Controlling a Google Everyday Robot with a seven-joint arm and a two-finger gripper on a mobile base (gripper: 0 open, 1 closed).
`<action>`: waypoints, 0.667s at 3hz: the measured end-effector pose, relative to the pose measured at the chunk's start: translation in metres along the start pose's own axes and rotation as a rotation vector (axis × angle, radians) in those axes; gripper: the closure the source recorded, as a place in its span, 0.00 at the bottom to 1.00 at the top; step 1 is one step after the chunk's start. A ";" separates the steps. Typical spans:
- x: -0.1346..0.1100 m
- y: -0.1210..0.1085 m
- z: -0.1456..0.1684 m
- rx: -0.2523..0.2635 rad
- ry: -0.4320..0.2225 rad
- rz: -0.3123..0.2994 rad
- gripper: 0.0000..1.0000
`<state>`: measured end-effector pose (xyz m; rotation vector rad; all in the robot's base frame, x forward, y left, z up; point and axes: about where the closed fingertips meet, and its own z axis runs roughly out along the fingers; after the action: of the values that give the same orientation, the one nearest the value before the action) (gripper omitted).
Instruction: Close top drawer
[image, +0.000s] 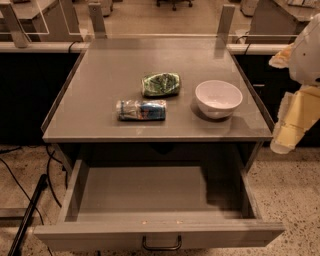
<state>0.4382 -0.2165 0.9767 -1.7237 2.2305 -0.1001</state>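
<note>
Gaping open below the desk, the top drawer juts toward the camera, its dark handle central. The robot's claw hangs beside the desk's right edge, apart from the drawer; it is wide open.

The gripper hung at the right edge, beside the grey table's front right corner. Speckled floor lay below it. Black cables trailed over the floor far to its left. A pale rail ran behind the table. Lighting was dim and warm.
</note>
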 end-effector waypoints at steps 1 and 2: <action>0.000 0.000 0.000 0.000 0.000 0.000 0.02; 0.000 0.000 0.000 0.000 0.000 0.000 0.25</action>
<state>0.4380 -0.2167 0.9766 -1.7232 2.2309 -0.0998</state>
